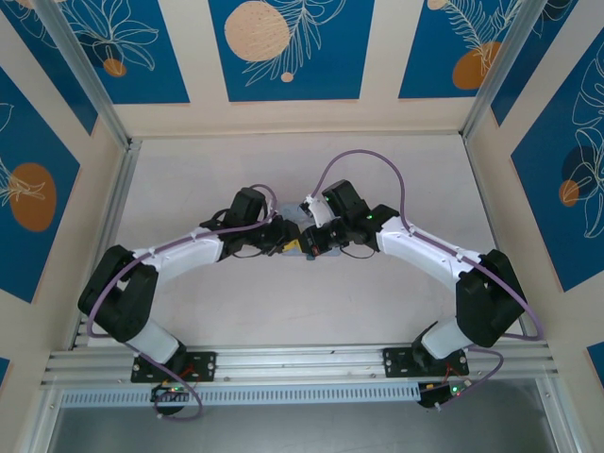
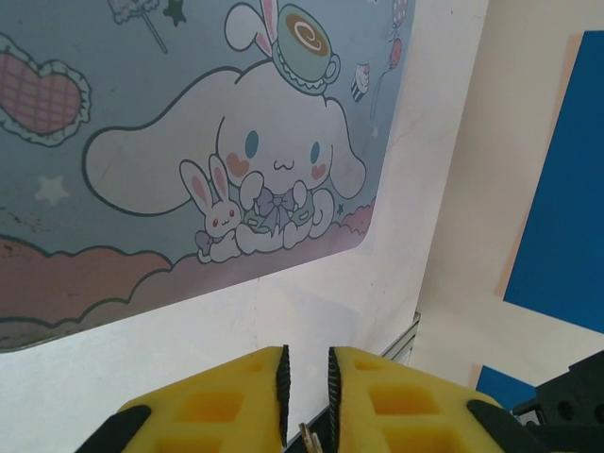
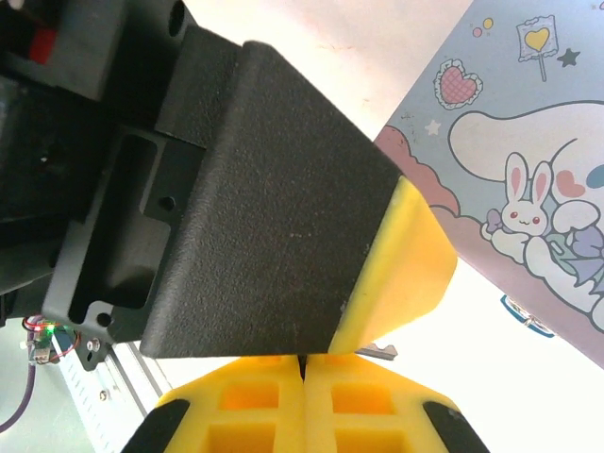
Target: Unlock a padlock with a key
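Seen from above, the left arm (image 1: 165, 260) climbs from its base at 7 o'clock and bends in toward the middle of the pale worktop (image 1: 283, 307); its left tool (image 1: 289, 247) sits just left of centre, pointing toward 3 o'clock; facing it and almost touching is the right tool (image 1: 313, 245), which points toward 9 o'clock; the right arm (image 1: 425, 250) runs back from there to its base at 5 o'clock.

In the left wrist view, the pale blue tin (image 2: 142, 142) with its cartoon rabbit-eared print lies flat on the worktop and covers the upper left, from 9 to 12 o'clock; bare white worktop runs below it and off toward 3 o'clock; at 6 o'clock the yellow pads (image 2: 226, 401) of the left tool stand a narrow slit apart; a thin metal sliver, the key (image 2: 307, 438), stands in that slit well back from the tips; I cannot tell whether the pads pinch it.

In the right wrist view, a black finger of the left tool, tipped in yellow, slants across from 10 o'clock to the centre, just above the right tool's own tips; the right tool's yellow pads (image 3: 250, 401) at 6 o'clock are pressed together, with a hairline seam between them; the tin lies at 3 o'clock.
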